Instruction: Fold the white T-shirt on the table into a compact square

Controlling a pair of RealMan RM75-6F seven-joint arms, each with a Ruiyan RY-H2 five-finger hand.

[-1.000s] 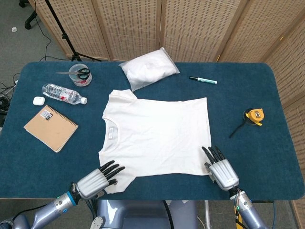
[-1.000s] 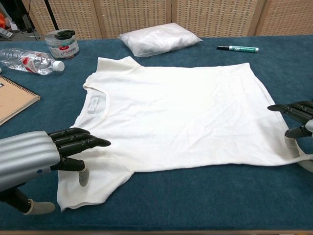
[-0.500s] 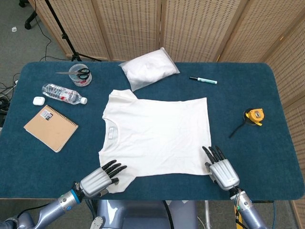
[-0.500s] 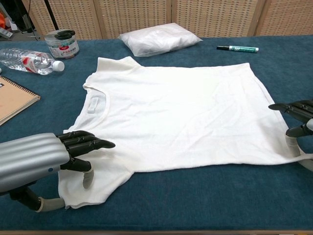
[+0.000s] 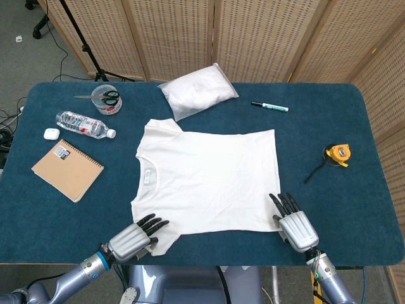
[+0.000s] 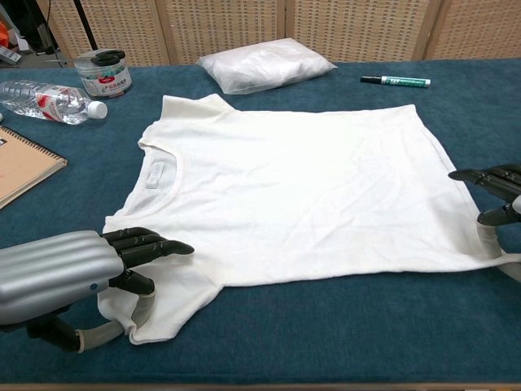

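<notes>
Bare blue counter (image 5: 329, 114) lay open to the shirt's right, with only a tape measure (image 5: 336, 154) there. A white bag (image 5: 197, 90) touched the far sleeve; a bottle (image 5: 83, 124) and notebook (image 5: 67, 169) crowded the left.

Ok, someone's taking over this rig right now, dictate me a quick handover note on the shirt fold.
Left hand: resting on the near sleeve of the white T-shirt, fingers above the cloth and thumb under its edge; a firm grip can't be confirmed.
Right hand: at the shirt's near hem corner, fingers apart, grip unclear.
Shirt: lying flat and spread on the table, collar toward the robot's left.
Done: no fold yet.
Left: lift the near edge, fold it over, then keep folding to a compact square.
</notes>
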